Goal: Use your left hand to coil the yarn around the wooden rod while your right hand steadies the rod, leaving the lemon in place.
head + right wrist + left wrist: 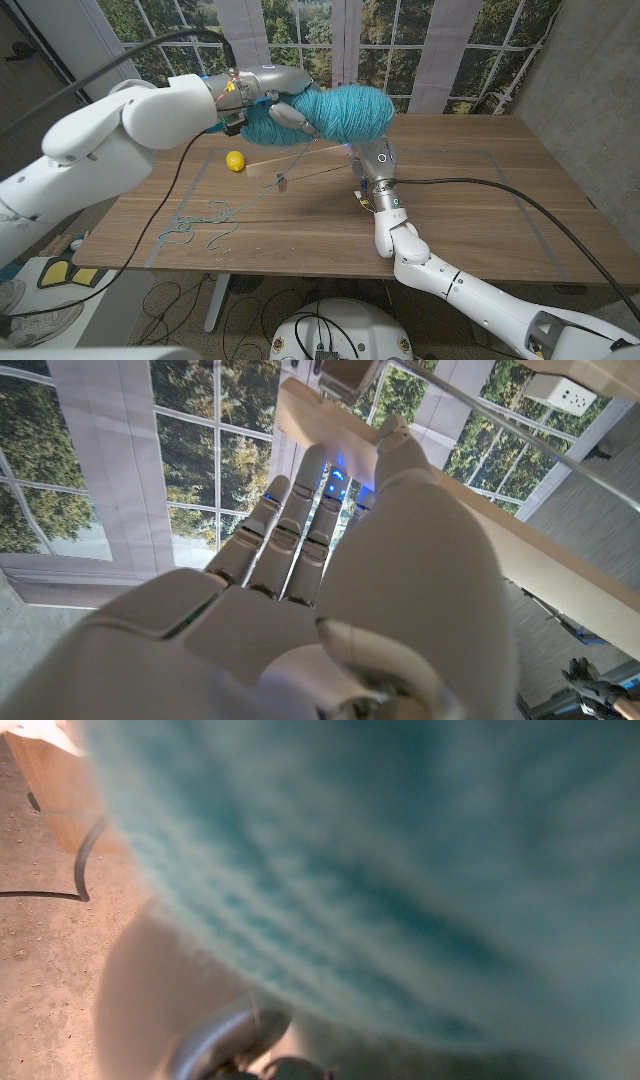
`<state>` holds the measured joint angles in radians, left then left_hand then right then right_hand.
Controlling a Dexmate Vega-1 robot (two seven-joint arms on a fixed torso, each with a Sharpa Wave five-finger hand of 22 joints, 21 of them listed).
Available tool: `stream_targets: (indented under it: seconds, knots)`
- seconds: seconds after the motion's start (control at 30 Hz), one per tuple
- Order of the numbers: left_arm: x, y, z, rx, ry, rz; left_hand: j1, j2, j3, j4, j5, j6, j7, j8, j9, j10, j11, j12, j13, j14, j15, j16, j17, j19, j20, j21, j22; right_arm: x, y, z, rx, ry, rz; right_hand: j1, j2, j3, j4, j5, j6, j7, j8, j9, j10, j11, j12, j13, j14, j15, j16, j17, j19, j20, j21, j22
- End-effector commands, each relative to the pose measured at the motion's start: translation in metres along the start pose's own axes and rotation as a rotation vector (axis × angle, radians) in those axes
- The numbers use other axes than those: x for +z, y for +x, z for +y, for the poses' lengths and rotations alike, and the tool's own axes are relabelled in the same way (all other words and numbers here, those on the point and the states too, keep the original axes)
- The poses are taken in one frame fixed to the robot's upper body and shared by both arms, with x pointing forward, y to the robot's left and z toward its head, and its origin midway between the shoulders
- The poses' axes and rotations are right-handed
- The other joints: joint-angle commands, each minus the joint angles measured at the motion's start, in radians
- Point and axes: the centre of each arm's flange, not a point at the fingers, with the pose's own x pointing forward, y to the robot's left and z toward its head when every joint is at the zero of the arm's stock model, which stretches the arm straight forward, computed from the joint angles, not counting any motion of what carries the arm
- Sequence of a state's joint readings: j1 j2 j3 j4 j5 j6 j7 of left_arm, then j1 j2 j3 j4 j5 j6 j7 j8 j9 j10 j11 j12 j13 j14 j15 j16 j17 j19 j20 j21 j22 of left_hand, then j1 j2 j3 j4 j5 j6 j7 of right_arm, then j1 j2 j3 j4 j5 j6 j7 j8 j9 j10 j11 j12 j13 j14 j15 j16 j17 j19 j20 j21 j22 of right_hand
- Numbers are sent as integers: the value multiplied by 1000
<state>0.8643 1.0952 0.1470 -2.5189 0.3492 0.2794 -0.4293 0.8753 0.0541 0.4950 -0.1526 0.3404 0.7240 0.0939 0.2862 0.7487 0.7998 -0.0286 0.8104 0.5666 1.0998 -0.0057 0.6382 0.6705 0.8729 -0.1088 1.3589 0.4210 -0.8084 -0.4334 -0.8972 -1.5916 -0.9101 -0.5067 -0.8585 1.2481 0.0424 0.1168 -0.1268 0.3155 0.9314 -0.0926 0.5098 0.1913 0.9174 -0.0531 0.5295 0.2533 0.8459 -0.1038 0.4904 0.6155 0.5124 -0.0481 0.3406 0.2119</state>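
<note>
Head view has our left hand (pixel 262 105) raised above the bench (pixel 450 200), fingers wrapped around the teal yarn ball (pixel 345 110). A strand (pixel 262 192) drops from it past the wooden rod (pixel 300 168) to a loose tangle (pixel 200 222) on the bench, nearer us than the hand. The rod lies below the left hand, its long axis running across from near the lemon (pixel 235 161) toward our right hand (pixel 372 172). That hand meets the rod's near end; the right wrist view shows straight fingers (pixel 300 520) laid against the rod, but whether they clamp it we cannot tell. We judge the lemon, just beside the rod's far end, the tight spot; open bench lies in front of the rod.
</note>
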Motion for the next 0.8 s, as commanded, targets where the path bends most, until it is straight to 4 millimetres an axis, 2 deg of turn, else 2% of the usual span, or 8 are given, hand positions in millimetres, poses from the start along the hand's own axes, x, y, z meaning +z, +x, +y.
stream_targets:
  seconds: [0.03,0.07,0.1,0.2,0.37,0.43,0.57,0.8]
  knots:
    - [17,29,9,88,55,-15,40,95,255,243,6,104,-97,6,4,51,-79,6,608,265,-197,171,262,1,-109,34,115,28,11,-6,-66,59,-51,73,78,-10,0,9,116,-43,-5,126,161,-112,124,210,17,-136,6,15,-8,-107,6,3]
    - [17,31,8,61,40,-13,39,94,255,243,6,104,-96,6,4,51,-79,6,609,265,-197,172,263,1,-109,34,114,30,11,-5,-71,60,-47,74,78,-12,0,8,118,-34,-6,124,166,-111,123,205,19,-136,8,20,-8,-106,8,3]
    - [19,35,5,3,-4,-49,39,95,256,244,7,105,-96,6,3,51,-79,6,608,265,-197,171,262,1,-109,35,114,32,13,-4,-66,56,-40,77,77,-15,-1,8,122,-33,-8,120,151,-93,114,201,21,-136,10,28,-8,-106,10,4]
    - [35,34,2,3,59,-87,39,94,256,244,7,105,-95,5,2,51,-79,7,610,264,-197,172,263,0,-108,34,112,37,18,-2,-73,40,-27,79,76,-19,-1,7,125,-29,-11,117,155,-90,112,197,23,-136,13,36,-9,-106,12,4]
    - [35,28,7,78,109,-28,39,95,258,244,7,104,-94,3,2,51,-81,7,611,265,-197,173,265,3,-109,39,113,40,24,0,-91,38,-1,84,76,-25,-2,7,128,-24,-15,111,158,-87,112,197,24,-136,16,51,-15,-104,15,5]
    - [30,27,8,100,91,-14,38,92,255,243,6,102,-96,3,5,50,-80,6,609,264,-197,168,258,2,-108,39,111,41,24,0,-95,46,-14,85,76,-27,-2,7,130,-23,-16,110,160,-86,111,195,25,-136,17,56,-15,-102,16,5]
    - [22,26,11,77,170,77,38,94,255,242,6,106,-95,3,4,50,-81,7,611,268,-197,169,256,2,-109,42,109,44,20,-1,-112,62,-30,86,77,-29,-1,7,130,-24,-18,109,161,-86,112,197,24,-135,17,62,-17,-103,18,5]
    - [-10,15,22,68,140,188,37,93,258,244,7,106,-94,1,4,50,-82,8,612,266,-196,171,261,1,-109,46,110,34,11,0,-125,73,-32,89,78,-34,0,6,132,-23,-20,109,160,-87,112,200,21,-134,14,71,-21,-105,20,6]
